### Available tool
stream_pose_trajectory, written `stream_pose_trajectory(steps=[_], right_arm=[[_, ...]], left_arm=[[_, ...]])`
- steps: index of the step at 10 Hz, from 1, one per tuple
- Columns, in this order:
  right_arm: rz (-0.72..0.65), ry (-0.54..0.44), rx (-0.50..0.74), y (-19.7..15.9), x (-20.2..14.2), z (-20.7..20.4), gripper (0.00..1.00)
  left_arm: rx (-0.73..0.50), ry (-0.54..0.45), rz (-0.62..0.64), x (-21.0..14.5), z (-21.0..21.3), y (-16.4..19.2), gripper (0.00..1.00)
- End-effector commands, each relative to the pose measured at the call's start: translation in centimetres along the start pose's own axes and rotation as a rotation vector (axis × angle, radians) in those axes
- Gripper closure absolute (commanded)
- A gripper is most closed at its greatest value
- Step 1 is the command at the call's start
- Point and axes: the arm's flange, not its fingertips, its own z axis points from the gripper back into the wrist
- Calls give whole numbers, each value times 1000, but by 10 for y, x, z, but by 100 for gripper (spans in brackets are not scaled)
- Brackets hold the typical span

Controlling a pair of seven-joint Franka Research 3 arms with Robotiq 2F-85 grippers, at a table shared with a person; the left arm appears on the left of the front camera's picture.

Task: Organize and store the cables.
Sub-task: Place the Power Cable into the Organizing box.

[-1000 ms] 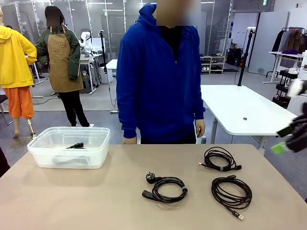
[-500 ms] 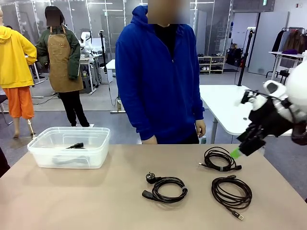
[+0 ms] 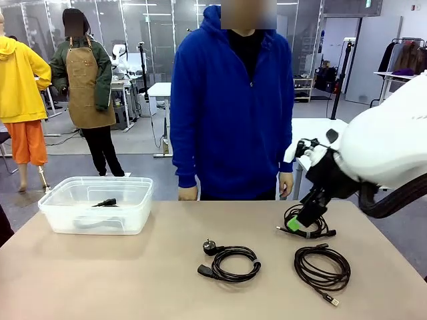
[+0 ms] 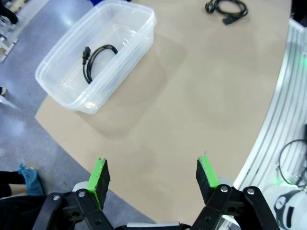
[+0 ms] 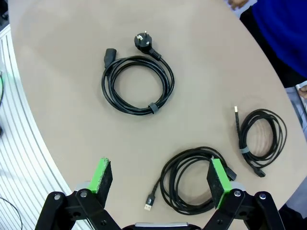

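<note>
A: Where is the left arm?
B: Back at the near edge of the desk (image 4: 192, 96). The left jaws are wide open and hold nothing. There is just bare desk between their green pads (image 4: 99, 175).
A: Which cable is nearest the robot?
B: The larger black coil (image 3: 300, 265), on the right side. In the right wrist view it lies just past the right jaws, a bit toward one pad. Those jaws are wide open too, and empty.
A: Which way does that coil lie?
B: It is a flat loop, a little longer from near to far. Its thin tail with the small plug (image 3: 331, 301) points back at the robot.
A: So which arm should take it?
B: The right arm (image 3: 380, 147), most likely. It hangs above that side, and the left arm is well apart.
A: What is farther out?
B: The power cord (image 3: 235, 278) sits in the middle, with its round plug (image 3: 210, 247) pointing away to the left. Past the larger coil is a small black coil (image 3: 308, 233), near the person (image 3: 230, 113).
A: Where do they go?
B: Likely the clear box (image 3: 93, 220), far left, with one cable (image 3: 107, 202) inside it.
</note>
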Motion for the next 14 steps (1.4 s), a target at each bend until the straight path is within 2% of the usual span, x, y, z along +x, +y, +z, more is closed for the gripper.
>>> stream_pose_trajectory(steps=[1, 2, 5, 7, 8, 9, 10, 13, 14], right_arm=[[-51, 67, -15, 16, 8, -36, 0], [-39, 85, -19, 16, 9, -48, 0], [-34, 83, -22, 20, 7, -44, 0], [-80, 121, -6, 17, 3, -60, 0], [-123, 141, -6, 18, 6, -68, 0], [-225, 163, -43, 16, 12, -74, 0], [-287, 208, -108, 15, 19, -82, 0], [-475, 324, -180, 14, 30, -120, 0], [-527, 320, -235, 11, 35, -131, 0]], left_arm=[[10, -15, -3, -1, -2, -2, 8], [10, -15, -3, -1, -2, -2, 8], [10, -15, -3, -1, -2, -2, 8], [10, -15, -3, -1, -2, -2, 8], [10, -15, -3, -1, -2, -2, 8], [10, -15, -3, -1, -2, -2, 8], [10, -15, -3, -1, -2, -2, 8], [10, -15, -3, -1, -2, -2, 8], [10, -15, -3, -1, -2, -2, 8]])
